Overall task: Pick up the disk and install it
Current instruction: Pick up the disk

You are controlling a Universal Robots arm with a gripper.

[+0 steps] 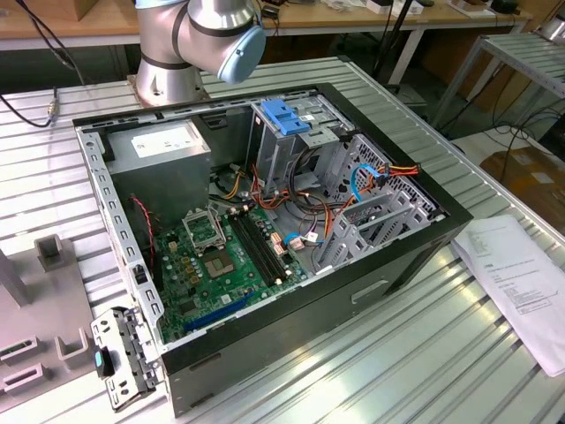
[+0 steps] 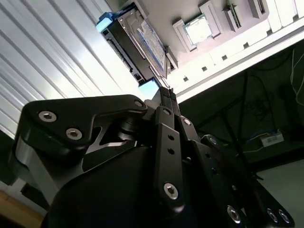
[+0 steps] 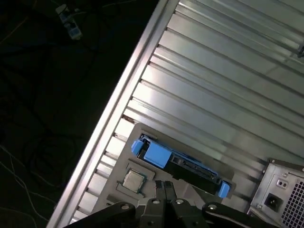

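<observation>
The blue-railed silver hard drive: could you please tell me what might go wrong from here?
The black gripper, shut, hangs near the silver hard drive in its blue plastic rail, which stands on edge in a grey fixture; a bump could tip it. The loose orange cables beside the grey metal drive cage might snag it.

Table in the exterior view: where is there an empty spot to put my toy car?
The ribbed table is bare between the computer case and the paper sheet, and at the exterior view's left, beside the case beyond the grey fixture. Inside the case it is crowded with cables and the motherboard.
</observation>
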